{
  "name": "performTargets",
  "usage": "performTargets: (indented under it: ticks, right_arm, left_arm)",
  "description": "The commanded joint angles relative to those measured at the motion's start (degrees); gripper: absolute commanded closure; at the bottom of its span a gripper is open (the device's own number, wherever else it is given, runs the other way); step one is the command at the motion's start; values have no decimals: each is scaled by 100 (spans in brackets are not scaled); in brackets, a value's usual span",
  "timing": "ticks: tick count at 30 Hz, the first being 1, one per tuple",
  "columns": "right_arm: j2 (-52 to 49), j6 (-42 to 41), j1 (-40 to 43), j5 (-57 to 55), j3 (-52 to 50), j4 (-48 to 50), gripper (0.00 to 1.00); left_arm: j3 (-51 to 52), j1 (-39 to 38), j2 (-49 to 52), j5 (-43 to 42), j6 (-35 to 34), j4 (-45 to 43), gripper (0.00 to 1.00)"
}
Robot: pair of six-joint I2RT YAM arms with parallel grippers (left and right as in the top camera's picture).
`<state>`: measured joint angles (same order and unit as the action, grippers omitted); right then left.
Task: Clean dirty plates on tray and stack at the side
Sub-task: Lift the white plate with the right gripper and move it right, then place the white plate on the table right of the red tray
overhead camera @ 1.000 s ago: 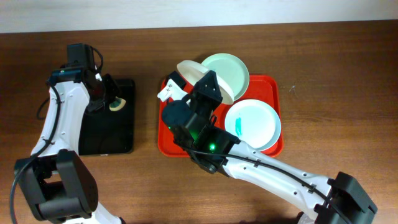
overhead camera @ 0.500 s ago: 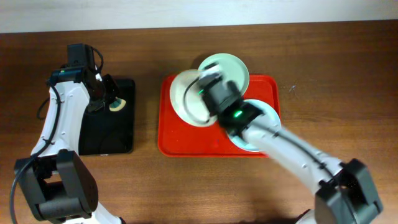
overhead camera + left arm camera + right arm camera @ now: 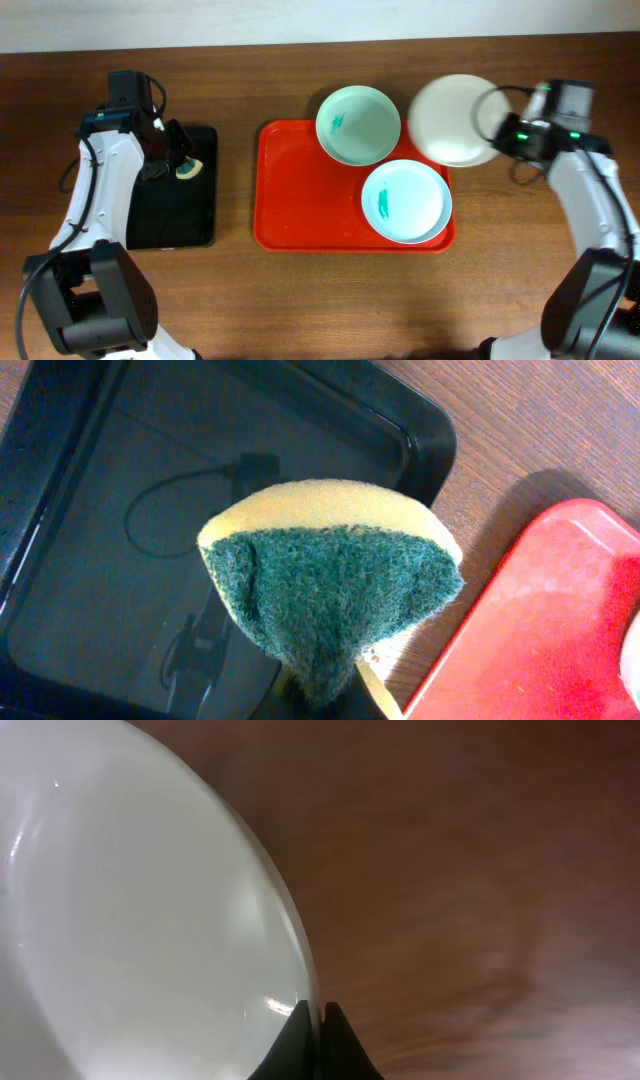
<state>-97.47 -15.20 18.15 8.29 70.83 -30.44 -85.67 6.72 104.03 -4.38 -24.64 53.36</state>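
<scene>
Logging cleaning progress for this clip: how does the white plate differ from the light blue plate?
The white plate is off the red tray, gripped at its rim by the right gripper; the light blue plate lies in the tray, ungripped. The white plate shows no smear; the light blue plate has a teal smear. Both are round and shallow.

A brown wooden worktop (image 3: 300, 300) is filling the overhead view, its grain running left to right. The red tray (image 3: 300, 205) is lying flat on it just right of the centre. A smaller black tray (image 3: 185, 215) is lying at the left, near but apart, with bare wood showing between them.
</scene>
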Motion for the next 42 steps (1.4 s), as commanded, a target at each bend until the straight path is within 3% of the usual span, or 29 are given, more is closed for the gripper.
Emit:
performTargets:
  ticks: [1, 8, 10, 11, 13, 15, 21, 24, 28, 32, 37, 40, 42]
  right_arm:
    - [-426, -74, 647, 203, -4, -111, 96]
    - [-905, -70, 1027, 205, -15, -61, 95]
    - [-903, -70, 988, 205, -13, -44, 78]
    - [-903, -70, 960, 205, -13, -50, 59]
    - [-879, -72, 901, 223, 15, -76, 36]
    - [-789, -72, 861, 227, 105, -166, 29]
    - [-140, 205, 315, 496, 647, -175, 22]
    - [-66, 470, -289, 914, 662, 186, 1]
    - [-341, 468, -1388, 837, 660, 592, 1]
    - [-796, 9, -2076, -79, 654, 695, 2]
    - [-1552, -140, -2527, -127, 654, 1049, 25]
    - [-1873, -142, -2673, -127, 654, 1211, 30]
    - [-2048, -142, -2752, -127, 654, 1318, 41]
  left_arm:
    - [48, 2, -76, -57, 94, -55, 100]
    - [142, 4, -74, -57, 94, -190, 100]
    - [142, 4, -74, -57, 94, -192, 100]
    - [142, 4, -74, -57, 94, -199, 100]
    - [142, 4, -74, -57, 94, -205, 100]
    - [142, 4, -74, -57, 94, -210, 100]
    - [142, 4, -74, -57, 94, -212, 100]
    - [142, 4, -74, -57, 94, -221, 100]
    - [142, 4, -74, -57, 94, -225, 100]
    - [142, 4, -74, -57, 94, -225, 100]
    - [142, 4, -74, -59, 94, -225, 100]
    - [142, 4, -74, -57, 94, -225, 100]
    - [142, 4, -74, -57, 94, -225, 100]
